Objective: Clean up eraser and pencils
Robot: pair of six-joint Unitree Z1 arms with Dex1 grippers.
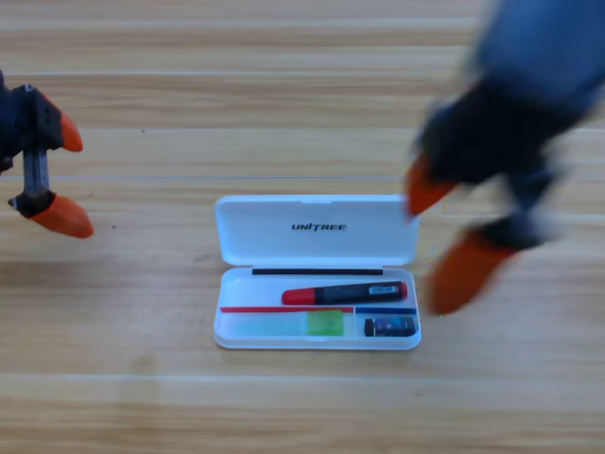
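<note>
**Inspector:** Start nearest the camera. What lies in the white case (317,274)?

**Assistant:** In the front of its tray, the pale green pencil (301,324) lies along the front wall, bright green end toward the right. Just right of it, in the front right corner, sits the eraser (390,326). Behind both lies the red-and-black pencil (344,294), red tip left, long axis across the tray. All three task items appear stowed.

**Inspector:** Any writing?

**Assistant:** The open lid, hinged flat behind the tray, reads "UNITREE". The white marks on the eraser and the pencil cannot be read.

**Inspector:** And the tools?

**Assistant:** The right tool (442,236) hangs just beside the case's right edge, jaws clearly parted, holding nothing; its upper jaw tip is at the lid's right corner. The left tool (64,175) waits at the left edge, well apart from the case, jaws also spread and empty.

**Inspector:** The relation governing the next move?

**Assistant:** In my judgement, closing the lid remains. The lid lies left of the right tool, long axis across the wooden surface (113,397). The right arm is far nearer.
</note>
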